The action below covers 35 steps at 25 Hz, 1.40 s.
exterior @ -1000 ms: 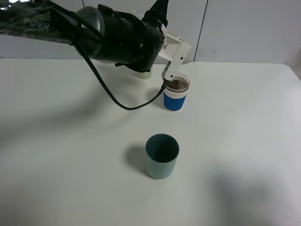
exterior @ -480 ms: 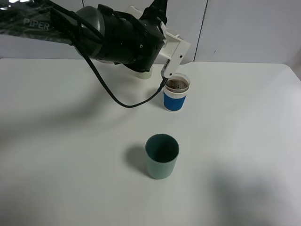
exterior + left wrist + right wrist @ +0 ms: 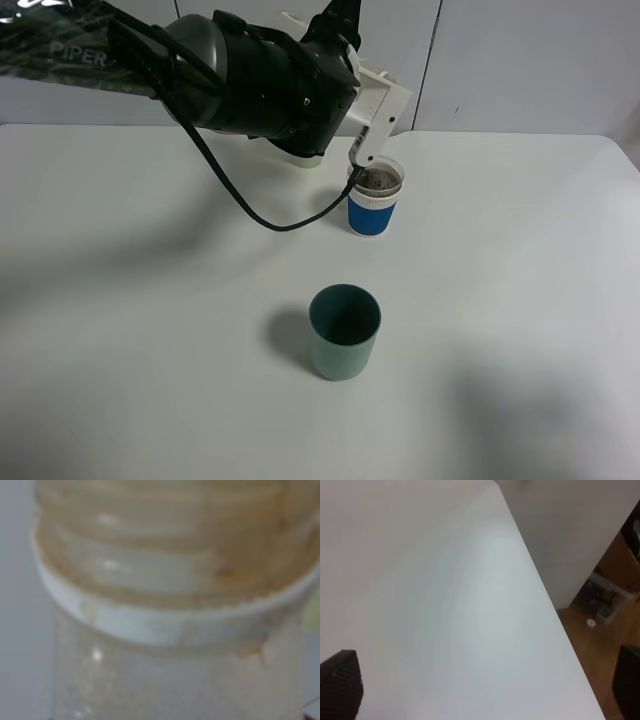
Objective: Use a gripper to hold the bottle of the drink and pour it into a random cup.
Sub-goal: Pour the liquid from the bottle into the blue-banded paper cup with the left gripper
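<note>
My left gripper [image 3: 363,152], black-fingered with a white bracket on the thick black arm, hangs tilted over the rim of the cup [image 3: 375,203]. The cup has a blue sleeve and a white band, and brown drink shows inside it. The bottle of the drink [image 3: 170,615] fills the left wrist view as a blurred clear threaded neck with a white ring, held in the jaws. In the exterior high view the arm hides most of the bottle. My right gripper [image 3: 485,680] appears only in the right wrist view, its dark fingertips [image 3: 342,682] wide apart over the table's right edge, holding nothing.
A dark teal cup [image 3: 344,331] stands alone in the middle of the white table [image 3: 520,260]. A pale object [image 3: 305,156] pokes out beneath the black arm. A black cable [image 3: 270,222] loops down beside the blue cup. Floor shows past the table edge [image 3: 555,610].
The left arm and its white bracket have shifted slightly to the right over the blue cup. Both cups stand where they were.
</note>
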Tool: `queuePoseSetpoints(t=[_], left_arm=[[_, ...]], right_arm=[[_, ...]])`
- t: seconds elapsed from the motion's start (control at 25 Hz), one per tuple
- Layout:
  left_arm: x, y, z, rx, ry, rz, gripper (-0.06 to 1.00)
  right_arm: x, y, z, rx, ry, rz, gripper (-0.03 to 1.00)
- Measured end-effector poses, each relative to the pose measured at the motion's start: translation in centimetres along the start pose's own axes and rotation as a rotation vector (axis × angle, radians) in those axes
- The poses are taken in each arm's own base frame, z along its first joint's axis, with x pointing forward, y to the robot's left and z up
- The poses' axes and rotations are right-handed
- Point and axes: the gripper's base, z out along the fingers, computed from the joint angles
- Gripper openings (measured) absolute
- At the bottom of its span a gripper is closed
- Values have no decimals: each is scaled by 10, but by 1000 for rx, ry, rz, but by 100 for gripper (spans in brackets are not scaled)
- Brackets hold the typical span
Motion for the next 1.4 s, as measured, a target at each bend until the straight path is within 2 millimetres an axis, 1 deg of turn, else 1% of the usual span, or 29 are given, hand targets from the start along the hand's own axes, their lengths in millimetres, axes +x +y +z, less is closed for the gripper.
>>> queuePoseSetpoints(t=[0.2,0.8,1.04,1.4], left_arm=[[-4,1,-2,-3,-8,3,34],[-2,1,-3,-6,15,3,34],[-6,2,-6,-11,6,6,34],[-6,2,-6,-14,20,6,34]], right_arm=[[0,0,0,0,0,0,100],[0,0,0,0,0,0,100],[0,0,0,0,0,0,100],[0,0,0,0,0,0,100]])
